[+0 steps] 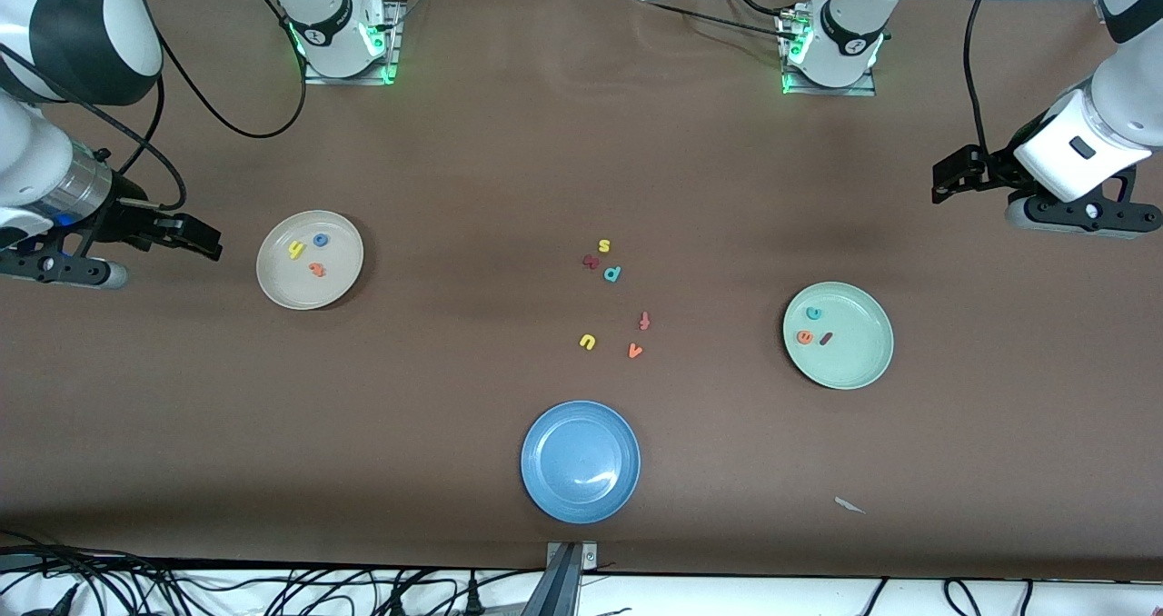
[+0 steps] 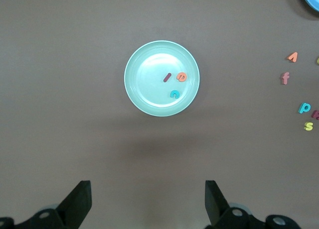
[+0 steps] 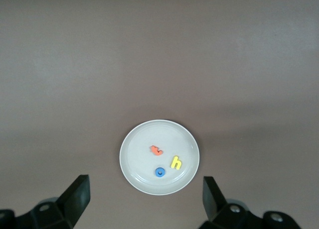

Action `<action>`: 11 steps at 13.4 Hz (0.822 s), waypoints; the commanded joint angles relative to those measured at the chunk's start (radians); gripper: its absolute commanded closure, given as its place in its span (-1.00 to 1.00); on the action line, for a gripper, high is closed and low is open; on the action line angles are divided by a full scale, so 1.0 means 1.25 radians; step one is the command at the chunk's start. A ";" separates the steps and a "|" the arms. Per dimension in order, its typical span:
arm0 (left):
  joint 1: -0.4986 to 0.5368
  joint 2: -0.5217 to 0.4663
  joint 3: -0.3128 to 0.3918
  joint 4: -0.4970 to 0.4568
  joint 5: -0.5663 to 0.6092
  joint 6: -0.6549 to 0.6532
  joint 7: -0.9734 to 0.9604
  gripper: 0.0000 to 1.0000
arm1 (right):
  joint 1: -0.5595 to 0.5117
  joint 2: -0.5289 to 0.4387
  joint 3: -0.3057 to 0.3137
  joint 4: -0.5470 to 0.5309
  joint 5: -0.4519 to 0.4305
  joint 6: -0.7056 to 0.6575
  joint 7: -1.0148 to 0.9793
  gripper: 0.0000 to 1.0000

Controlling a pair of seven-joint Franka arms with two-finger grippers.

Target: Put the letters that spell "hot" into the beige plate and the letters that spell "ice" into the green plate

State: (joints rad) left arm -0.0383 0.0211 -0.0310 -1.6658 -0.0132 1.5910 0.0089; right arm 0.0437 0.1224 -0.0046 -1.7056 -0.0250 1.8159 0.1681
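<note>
Round shallow cream-beige plate [image 1: 310,260], toward the right arm's end of the table, holding three small foam letters: yellow h [image 1: 295,250], blue ring-shaped o [image 1: 320,240], orange t [image 1: 317,269], lying close together but apart; round shallow pale mint-green plate [image 1: 838,335], toward the left arm's end, holding teal c [image 1: 813,312], orange e [image 1: 804,336] and dark red bar-like i [image 1: 825,338], the e and i just beside each other; round blue plate [image 1: 581,461], nearer the front camera than both, between them; loose foam letters on the brown tabletop [image 1: 509,162] between the beige and green plates: yellow s [image 1: 603,245], dark red n-like letter [image 1: 591,261], teal p [image 1: 612,273], orange f [image 1: 644,320], yellow u [image 1: 587,342], orange v [image 1: 635,351]; small pale scrap [image 1: 849,505] near the front edge; right gripper [image 1: 195,234] raised over the table's end beside the beige plate, fingers spread wide, holding nothing; left gripper [image 1: 949,180] raised over the table's end near the green plate, fingers likewise wide apart and empty.
</note>
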 commanded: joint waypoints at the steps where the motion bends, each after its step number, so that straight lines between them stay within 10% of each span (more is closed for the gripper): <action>1: 0.002 0.005 0.000 0.020 -0.010 -0.017 0.019 -1.00 | -0.002 -0.014 0.005 -0.017 -0.008 0.008 0.001 -0.99; 11: 0.001 0.008 -0.002 0.021 -0.009 -0.017 0.017 -1.00 | -0.002 -0.018 0.005 -0.025 -0.008 0.006 0.001 -0.99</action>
State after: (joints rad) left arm -0.0386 0.0211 -0.0327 -1.6658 -0.0132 1.5910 0.0090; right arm 0.0437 0.1222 -0.0046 -1.7141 -0.0250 1.8159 0.1680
